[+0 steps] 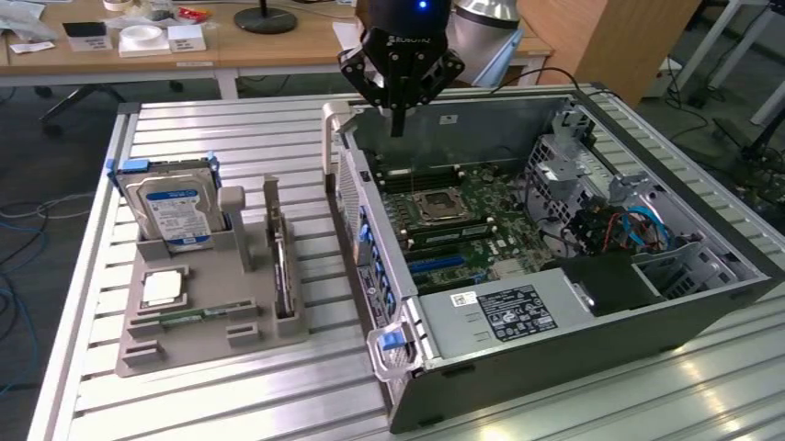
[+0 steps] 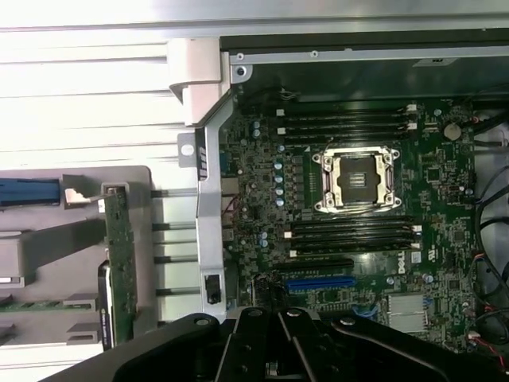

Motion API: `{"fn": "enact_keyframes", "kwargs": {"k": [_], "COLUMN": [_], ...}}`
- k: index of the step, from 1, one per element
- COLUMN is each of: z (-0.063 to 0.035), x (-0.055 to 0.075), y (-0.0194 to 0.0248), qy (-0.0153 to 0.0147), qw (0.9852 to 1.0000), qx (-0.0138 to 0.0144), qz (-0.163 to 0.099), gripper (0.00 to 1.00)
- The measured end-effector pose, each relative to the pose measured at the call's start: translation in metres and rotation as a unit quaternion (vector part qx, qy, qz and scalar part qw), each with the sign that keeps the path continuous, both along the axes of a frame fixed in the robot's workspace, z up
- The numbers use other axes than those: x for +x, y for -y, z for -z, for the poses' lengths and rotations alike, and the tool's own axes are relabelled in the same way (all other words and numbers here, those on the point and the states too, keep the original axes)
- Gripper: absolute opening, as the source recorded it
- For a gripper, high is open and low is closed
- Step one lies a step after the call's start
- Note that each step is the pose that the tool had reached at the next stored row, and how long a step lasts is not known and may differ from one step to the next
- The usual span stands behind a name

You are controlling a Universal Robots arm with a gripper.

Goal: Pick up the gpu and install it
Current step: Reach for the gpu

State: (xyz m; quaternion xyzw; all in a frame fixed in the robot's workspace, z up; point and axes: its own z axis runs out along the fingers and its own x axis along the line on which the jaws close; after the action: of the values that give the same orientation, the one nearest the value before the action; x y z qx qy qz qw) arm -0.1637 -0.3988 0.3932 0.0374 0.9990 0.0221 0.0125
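Observation:
The gpu (image 1: 283,268) stands on edge in a slot of the grey holder (image 1: 209,342) on the table, at the exterior view's left of the open computer case (image 1: 516,322). In the wrist view the gpu (image 2: 119,267) shows as a thin green board seen edge-on. My gripper (image 1: 396,124) hangs in front of the case's back wall with its fingers shut and nothing in them. It is well apart from the gpu. The gripper's black body (image 2: 278,350) hovers over the motherboard (image 2: 358,239).
A silver hard drive (image 1: 178,209) with a blue-white label stands at the holder's far end. A processor (image 1: 162,288) and a memory stick (image 1: 184,317) lie in it. The slatted metal table (image 1: 245,395) carries everything. A desk (image 1: 245,41) stands behind.

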Motion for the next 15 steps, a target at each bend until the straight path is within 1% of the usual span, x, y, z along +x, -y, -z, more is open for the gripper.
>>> {"fn": "enact_keyframes", "kwargs": {"k": [15], "z": [0.0], "x": [-0.018], "y": [0.0], "qy": [0.0], "qw": [1.0], "qx": [0.0], "qz": [0.0], "gripper": [0.11]}}
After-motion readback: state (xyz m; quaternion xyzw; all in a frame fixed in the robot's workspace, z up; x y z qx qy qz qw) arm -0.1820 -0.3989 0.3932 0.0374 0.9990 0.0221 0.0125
